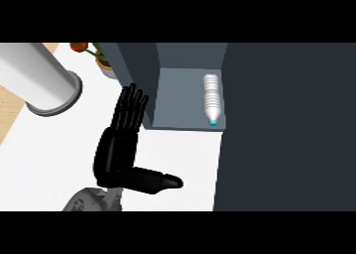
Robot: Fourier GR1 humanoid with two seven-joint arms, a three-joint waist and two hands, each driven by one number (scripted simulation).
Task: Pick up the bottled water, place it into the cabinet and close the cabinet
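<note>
So the bottle (212, 99) is already lying on its side inside the cabinet (182, 101), upper middle of the frame, blue cap pointing toward the front edge of the shelf. It sits hard against the right side of the opening, just beside the big dark panel filling the right of the frame, which I take to be the cabinet door (290, 129) swung open, though I can't tell for sure.

My left hand (122, 144) is in the centre-left, over the white bench (48, 168), fingers (131, 106) straight and pressed together, tips up next to the cabinet's left wall, thumb stuck out to the right near the bottom. It's holding nothing. The right hand isn't in the shot at all.

By my read, only the door closing is left. What worries me: the cap looks very near the shelf lip, so a swinging door could clip it or the bottle could roll out, since it's on its side. Also my left hand is parked right by the opening and could get in the way. There's a grey cylinder (37, 77) and a potted plant (98, 54) at upper left I could bump.
</note>
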